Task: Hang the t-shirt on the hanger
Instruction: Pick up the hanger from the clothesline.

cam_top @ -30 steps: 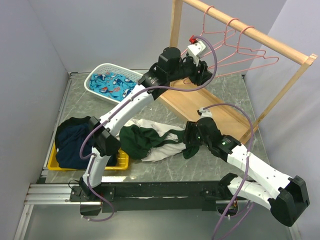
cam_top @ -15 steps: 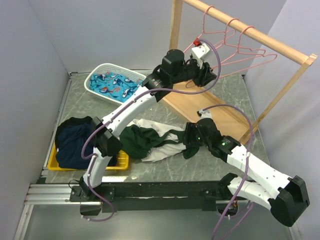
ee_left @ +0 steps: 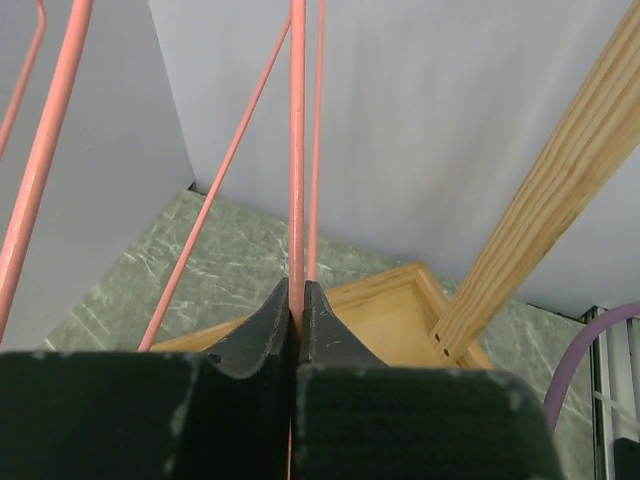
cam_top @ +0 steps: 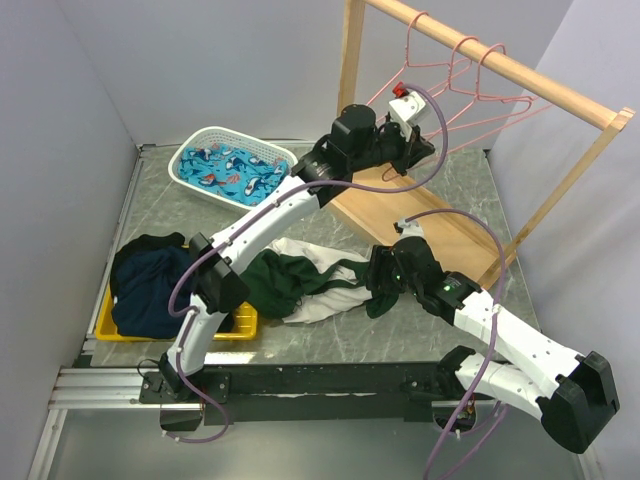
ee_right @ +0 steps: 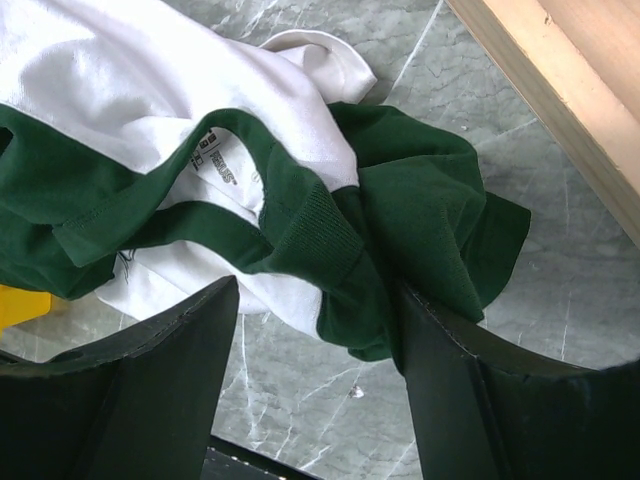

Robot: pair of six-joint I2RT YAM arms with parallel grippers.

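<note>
The t-shirt (cam_top: 300,285) lies crumpled on the marble table, white with dark green sleeves and collar (ee_right: 310,235). My right gripper (cam_top: 385,275) hovers open just over its right end; in the right wrist view the gripper (ee_right: 315,300) straddles the green collar and sleeve folds, with nothing gripped. My left gripper (cam_top: 413,150) is raised at the rail. In the left wrist view the gripper (ee_left: 297,290) is shut on a thin pink wire of the hanger (ee_left: 297,150). That hanger (cam_top: 412,62) hangs rightmost on the rail.
Two more pink hangers (cam_top: 490,100) hang on the wooden rail (cam_top: 520,75), whose wooden base (cam_top: 420,215) lies at the back right. A white basket (cam_top: 195,150) holds blue patterned cloth. A yellow tray (cam_top: 110,325) holds a dark navy garment.
My left gripper reached further right to the rightmost hanger and closed on its wire. The right arm and the t-shirt have stayed still.
</note>
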